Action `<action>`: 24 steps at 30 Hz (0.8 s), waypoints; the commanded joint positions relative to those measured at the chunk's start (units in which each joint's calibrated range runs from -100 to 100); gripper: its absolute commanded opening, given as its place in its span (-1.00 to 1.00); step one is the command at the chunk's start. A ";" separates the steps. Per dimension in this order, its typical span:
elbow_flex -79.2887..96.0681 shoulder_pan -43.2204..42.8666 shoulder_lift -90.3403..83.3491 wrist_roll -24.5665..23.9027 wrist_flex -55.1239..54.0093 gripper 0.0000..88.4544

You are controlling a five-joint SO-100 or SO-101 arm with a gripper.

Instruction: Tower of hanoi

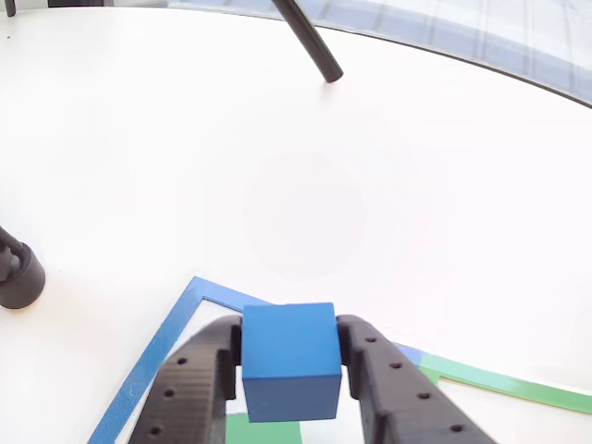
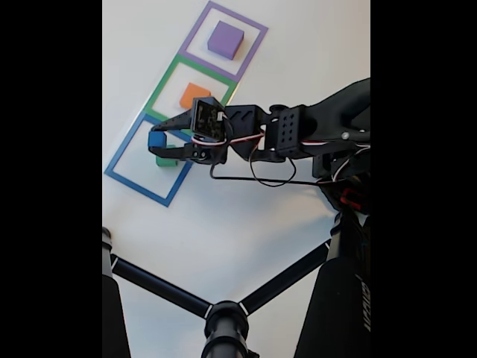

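In the fixed view, three taped square frames run in a diagonal row on the white worktop [image 2: 246, 216]: a blue frame [image 2: 118, 179] lowest and furthest left, a green frame [image 2: 160, 88] in the middle, and a purple frame [image 2: 192, 33] at the top right. The blue cube [image 2: 156, 139] sits over the blue frame, clamped between the black jaws of the gripper [image 2: 158, 140]. A green block [image 2: 167, 161] lies inside the same frame, just below the cube and partly hidden by the jaws. An orange cube [image 2: 192, 95] rests in the green frame, and a purple cube [image 2: 226, 39] in the purple frame. The arm [image 2: 298, 133] reaches in from the right.

In the other view, the jaws grip the blue cube [image 1: 289, 361] on both sides, with the green block [image 1: 264, 432] beneath it.
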 commanded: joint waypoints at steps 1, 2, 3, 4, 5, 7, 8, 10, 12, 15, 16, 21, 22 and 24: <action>-7.92 2.57 -16.58 0.00 25.46 -0.93; -11.55 3.24 -18.92 -1.69 32.91 -0.93; -15.55 3.91 -20.53 -3.21 39.63 -0.93; -20.01 4.78 -21.91 -4.73 47.00 -0.93; -23.92 5.73 -22.95 -5.07 52.99 -0.93; -32.01 8.03 -24.25 -5.92 64.01 -0.92; -36.55 9.47 -24.41 -6.26 69.51 -0.92; -44.92 12.64 -24.25 -5.92 79.71 -0.92; -52.46 15.51 -24.09 -5.41 88.05 -0.92; -62.64 19.06 -23.76 -5.58 97.45 -0.92; -66.19 20.02 -23.52 -6.26 100.28 -0.93; -78.10 24.62 -23.20 -9.13 110.24 -0.93; -79.37 25.58 -23.20 -9.81 111.29 -0.92; -80.92 27.59 -23.28 -10.31 112.26 -0.92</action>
